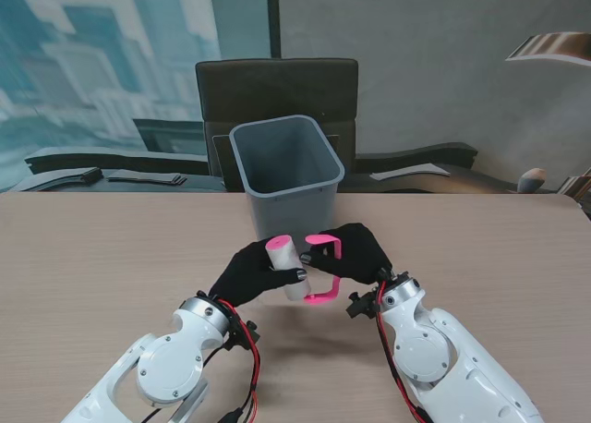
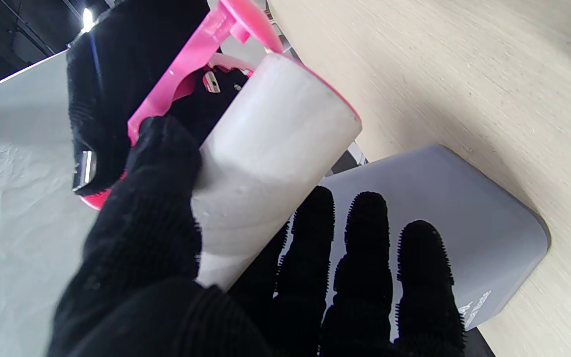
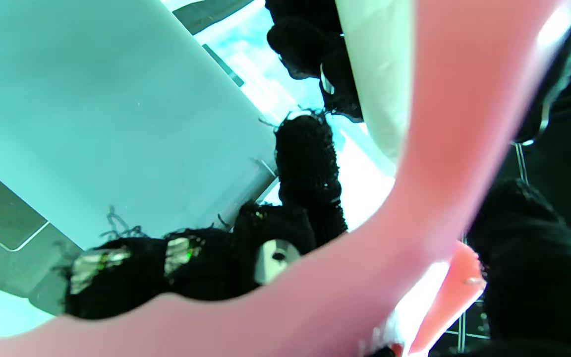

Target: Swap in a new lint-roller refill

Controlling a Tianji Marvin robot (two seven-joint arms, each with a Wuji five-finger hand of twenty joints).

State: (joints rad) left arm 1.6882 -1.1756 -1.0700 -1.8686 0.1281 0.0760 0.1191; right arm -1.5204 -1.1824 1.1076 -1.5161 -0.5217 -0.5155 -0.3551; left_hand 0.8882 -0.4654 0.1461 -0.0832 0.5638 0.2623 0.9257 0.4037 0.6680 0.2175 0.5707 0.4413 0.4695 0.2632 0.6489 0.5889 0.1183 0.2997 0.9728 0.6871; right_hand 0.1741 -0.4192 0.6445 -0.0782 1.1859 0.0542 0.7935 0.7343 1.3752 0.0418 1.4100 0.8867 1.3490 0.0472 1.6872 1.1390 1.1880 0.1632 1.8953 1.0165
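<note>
— What does the stand's view give you?

— A pale wood-grain tabletop [image 1: 102, 257] with a smooth grey plastic bin [image 1: 286, 178] standing on it, tapered, with rounded corners and its mouth upward. Just nearer to me than the bin, both of my black knit-gloved hands meet over the tabletop. My left robot hand [image 1: 251, 273] is curled around the white refill roll [image 1: 286, 261], a plain cylinder tilted with its pink-capped end up and to the left. My right robot hand [image 1: 358, 254] is closed on the pink lint-roller handle [image 1: 325, 271], a glossy bent plastic frame that runs to the roll.

— And the left wrist?

— The roll [image 2: 265, 168] fills the middle, matte white with a faintly papery wrap, pink showing at its end. My thumb presses one side and my fingers [image 2: 365, 267] lie along the other, so the grip is closed on it. The handle [image 2: 186, 74] sits past the roll, with the other gloved hand on it. The bin's grey wall [image 2: 464, 208] lies beyond my fingertips.

— The right wrist?

— Mostly a blurred, overexposed band of the pink handle [image 3: 444, 148] running close across the lens. My fingers [image 3: 310, 173] are bent round it, metal showing through worn glove tips. A strip of the white roll [image 3: 379, 74] shows beside it, and the bin's wall [image 3: 107, 109] looks pale teal here.
</note>
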